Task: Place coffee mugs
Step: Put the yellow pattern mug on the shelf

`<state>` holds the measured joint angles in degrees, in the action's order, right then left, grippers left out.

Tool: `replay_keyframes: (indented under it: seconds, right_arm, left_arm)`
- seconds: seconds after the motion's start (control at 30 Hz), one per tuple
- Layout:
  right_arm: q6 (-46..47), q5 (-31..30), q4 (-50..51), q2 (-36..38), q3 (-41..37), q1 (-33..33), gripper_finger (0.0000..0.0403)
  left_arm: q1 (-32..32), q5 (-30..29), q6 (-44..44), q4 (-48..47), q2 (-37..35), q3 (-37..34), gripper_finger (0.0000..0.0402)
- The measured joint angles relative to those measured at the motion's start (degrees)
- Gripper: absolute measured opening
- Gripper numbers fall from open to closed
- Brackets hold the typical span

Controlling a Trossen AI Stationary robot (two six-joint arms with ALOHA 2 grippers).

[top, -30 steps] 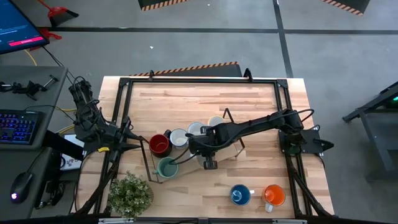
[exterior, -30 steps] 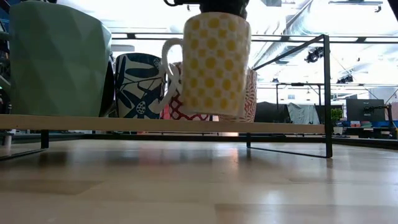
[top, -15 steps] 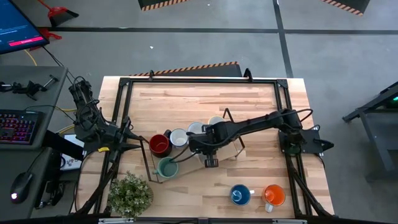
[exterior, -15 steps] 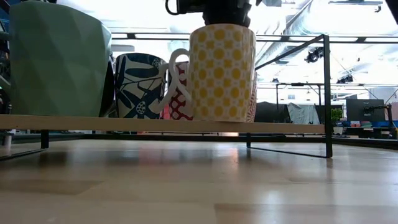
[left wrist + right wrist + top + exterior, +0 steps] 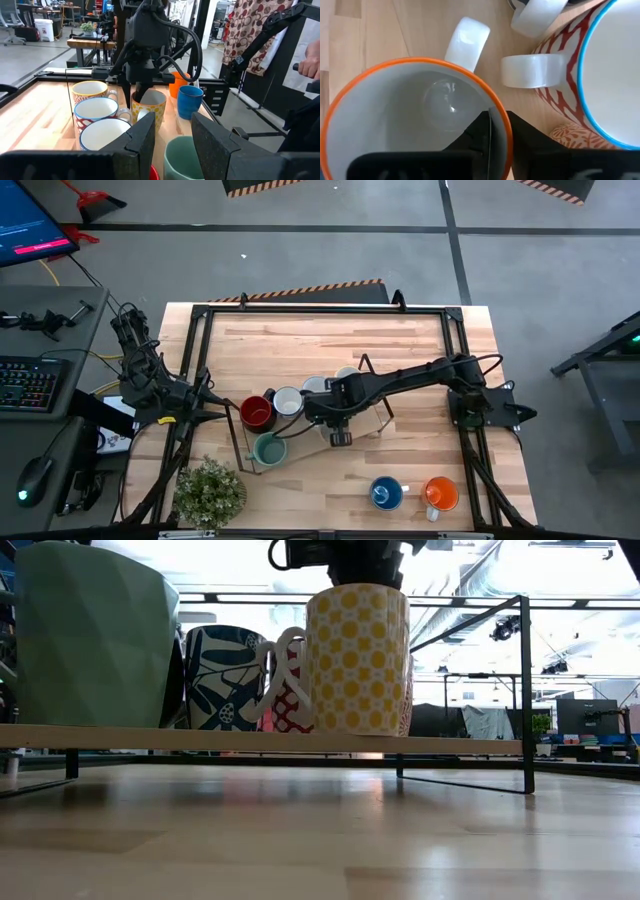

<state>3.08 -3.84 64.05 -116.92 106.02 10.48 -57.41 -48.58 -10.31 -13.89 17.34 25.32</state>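
This is a robotics lab or workshop on an open industrial floor. The wooden table (image 5: 320, 365) sits in a black metal frame (image 5: 330, 308) on grey concrete marked with hazard-striped tape (image 5: 310, 290). Beside it a desk carries a backlit keyboard (image 5: 30, 385), a mouse (image 5: 33, 477) and a monitor (image 5: 30, 225). Beyond the table there are more workbenches, exposed ceiling ducts (image 5: 520, 565) and bright overhead lights.

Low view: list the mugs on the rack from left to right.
Teal-green mug → blue-patterned mug → red-and-white patterned mug → yellow-dotted mug, which stands under the right end effector.
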Motion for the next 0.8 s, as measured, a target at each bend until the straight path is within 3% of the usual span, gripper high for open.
replay_keyframes:
  seconds: [0.43,0.6,0.8]
  right_arm:
    - [-0.53,0.08,0.13,0.07,0.0,0.02,0.0103]
    - [-0.55,0.02,1.77,0.77,1.16,0.02,0.011]
    - [-0.58,-0.21,5.79,0.81,7.79,0.13,0.011]
  left_arm:
    - [0.01,0.0,0.0,-0.02,0.0,0.0,0.0117]
    - [0.01,0.0,-0.01,-0.04,-0.02,0.0,0.0117]
    - [-0.02,0.0,-0.02,-0.64,0.0,0.0,0.0117]
